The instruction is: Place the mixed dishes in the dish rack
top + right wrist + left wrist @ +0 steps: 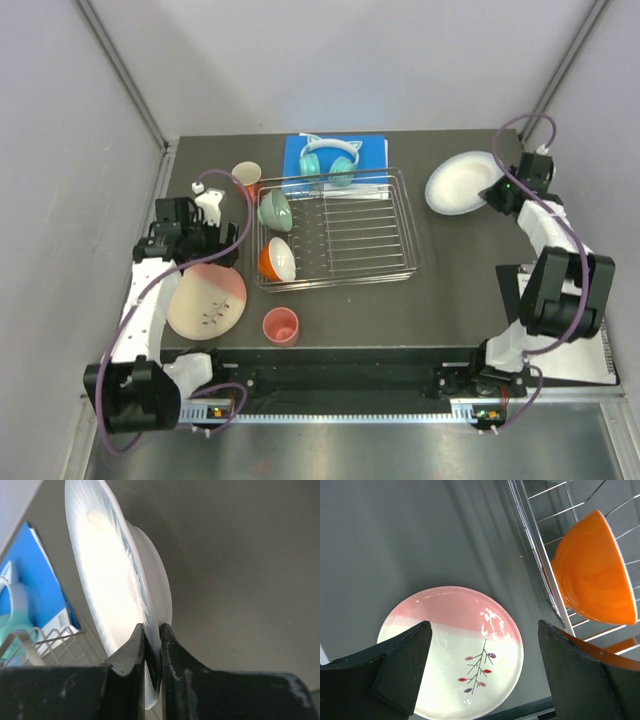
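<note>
Right gripper (152, 630): the jaws are pressed together on the rim of the white plate (107, 580), one finger on each face. In the right wrist view the plate stands tilted, its near edge raised. I cannot tell whether its far edge touches the table (460, 290). In the top view this plate (458, 182) lies at 2 o'clock from the dish rack (412, 225), outside it, with the right gripper (497, 192) at the plate's 3 o'clock edge.

Left gripper (484, 630): the fingers are spread wide and hold nothing. In the left wrist view they hang above the pink-and-cream plate (450, 650), which lies flat on the table. In the top view that plate (207, 302) sits at 8 o'clock from the rack, with the left gripper (208, 240) over its 12 o'clock edge.

Rack contents, both at the 9 o'clock end:
- mint green bowl (275, 210), toward the far side;
- orange bowl (278, 259), toward the near side, tipped on its side against the wires.

Outside the rack:
- coral pink cup (281, 325), at 7 o'clock, upright, just beside the pink-and-cream plate;
- orange cup (246, 176), at 10 o'clock, near the rack corner;
- teal headphones (328, 160) resting on the blue book (372, 150), at 12 o'clock.
</note>
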